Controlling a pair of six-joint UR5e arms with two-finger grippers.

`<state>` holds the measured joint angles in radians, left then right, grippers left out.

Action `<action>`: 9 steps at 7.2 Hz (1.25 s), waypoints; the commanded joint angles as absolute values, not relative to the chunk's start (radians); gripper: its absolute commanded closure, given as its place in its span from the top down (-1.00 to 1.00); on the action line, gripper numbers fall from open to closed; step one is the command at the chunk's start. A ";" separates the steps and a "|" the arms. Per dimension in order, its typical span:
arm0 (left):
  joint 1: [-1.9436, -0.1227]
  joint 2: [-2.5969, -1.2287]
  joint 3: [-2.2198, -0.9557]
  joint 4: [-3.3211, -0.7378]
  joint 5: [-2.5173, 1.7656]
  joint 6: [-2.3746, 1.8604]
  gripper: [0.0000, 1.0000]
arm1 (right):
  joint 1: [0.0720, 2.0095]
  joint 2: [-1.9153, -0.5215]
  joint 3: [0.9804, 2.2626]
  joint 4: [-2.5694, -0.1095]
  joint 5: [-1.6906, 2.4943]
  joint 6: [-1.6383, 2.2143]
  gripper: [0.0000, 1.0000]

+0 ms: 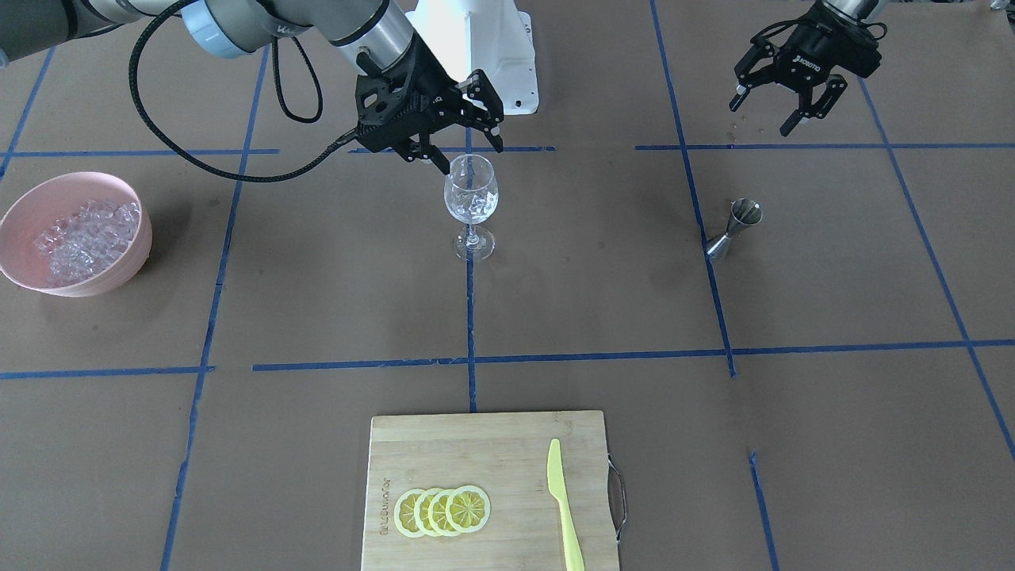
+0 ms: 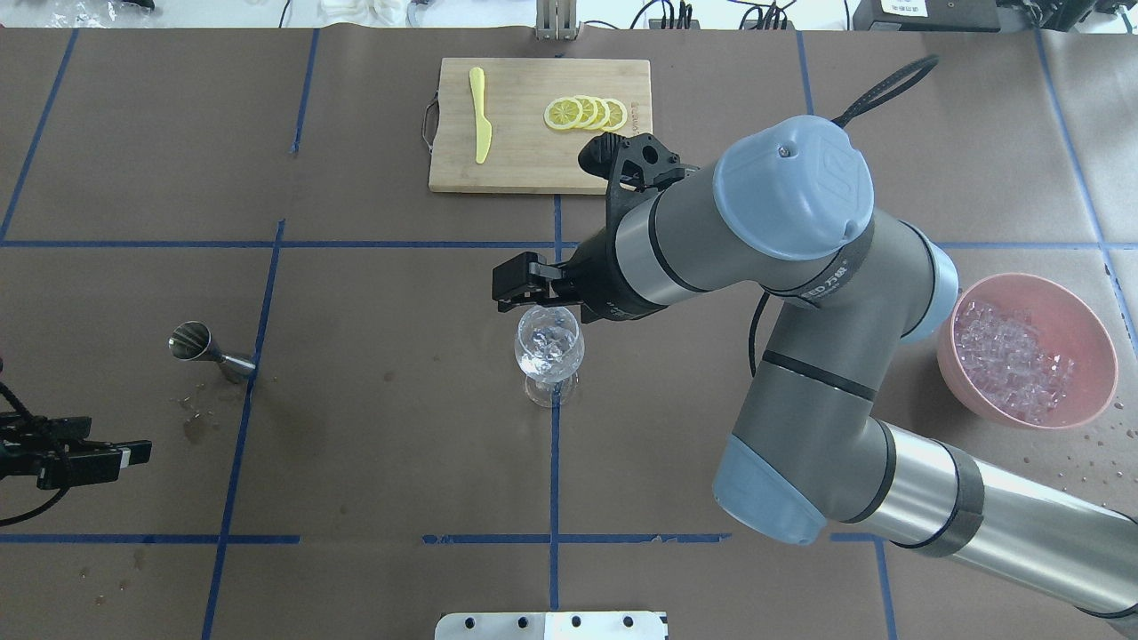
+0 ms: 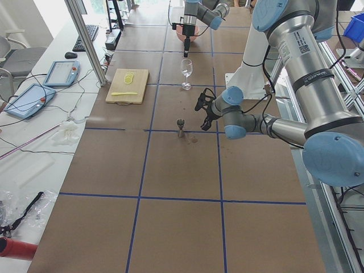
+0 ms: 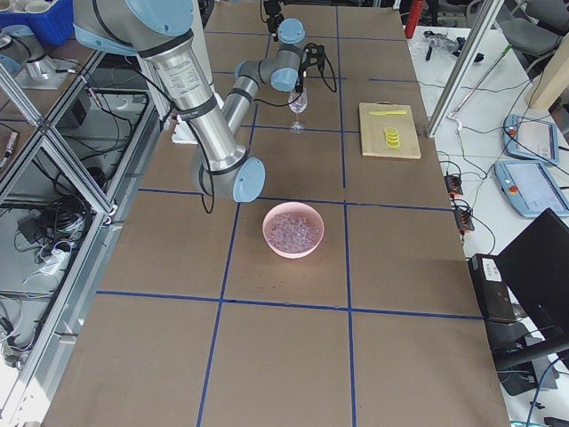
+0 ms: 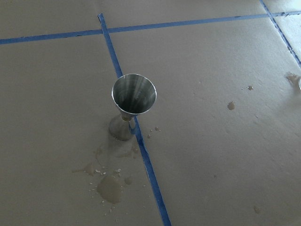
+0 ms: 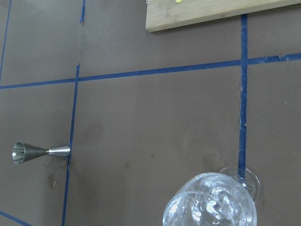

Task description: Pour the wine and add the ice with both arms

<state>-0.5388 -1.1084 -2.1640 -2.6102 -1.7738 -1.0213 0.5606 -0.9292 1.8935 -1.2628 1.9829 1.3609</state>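
Observation:
A clear wine glass point(image 1: 471, 198) stands upright at the table's middle with a few ice cubes in its bowl; it also shows in the overhead view point(image 2: 549, 351) and the right wrist view point(image 6: 211, 202). My right gripper point(image 1: 464, 152) hovers just above the glass rim, open and empty. The ice point(image 1: 83, 238) is heaped in a pink bowl point(image 1: 16, 262). My left gripper point(image 1: 781, 107) is open and empty, raised behind a steel jigger point(image 1: 733, 230). The jigger point(image 5: 133, 101) looks empty. No wine bottle is in view.
A wooden cutting board point(image 1: 444, 444) at the far table edge holds lemon slices point(image 1: 442, 511) and a yellow knife point(image 1: 564, 507). Wet stains point(image 5: 110, 188) lie around the jigger's foot. The right arm point(image 2: 782, 293) spans from the bowl side to the glass.

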 commanded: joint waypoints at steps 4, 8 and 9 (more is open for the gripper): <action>-0.915 -1.404 -2.129 -2.224 -2.007 -0.694 1.00 | 0.710 -1.001 1.966 -1.266 2.017 1.345 1.00; -1.148 -1.715 -1.972 -1.913 -2.063 -0.513 1.00 | 0.944 -1.109 1.941 -1.281 2.121 1.160 1.00; -1.219 -1.720 -1.918 -1.913 -2.127 -0.479 1.00 | 0.978 -1.130 1.930 -1.355 2.123 1.067 1.00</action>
<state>-1.1413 -1.6881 -1.9778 -1.9357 -2.0790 -0.5322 0.9273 -1.0984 1.9439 -1.2936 2.1133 1.1671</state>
